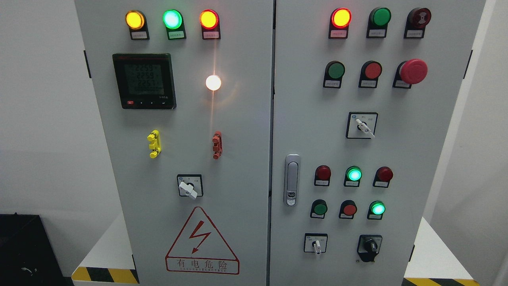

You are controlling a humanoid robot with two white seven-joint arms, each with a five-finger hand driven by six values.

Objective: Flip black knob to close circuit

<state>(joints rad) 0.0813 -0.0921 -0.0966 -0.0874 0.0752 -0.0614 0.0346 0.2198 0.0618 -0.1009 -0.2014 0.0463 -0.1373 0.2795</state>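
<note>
The black knob sits at the lower right of the grey cabinet's right door, on a black square plate. Its handle points roughly straight up and down. To its left is a white-handled selector switch pointing down. Neither of my hands nor any arm shows in the head view.
The right door carries a red mushroom stop button, an upper white selector, rows of red and green lamps with two lit green, and a door latch. The left door holds a meter, a lit white lamp and another selector.
</note>
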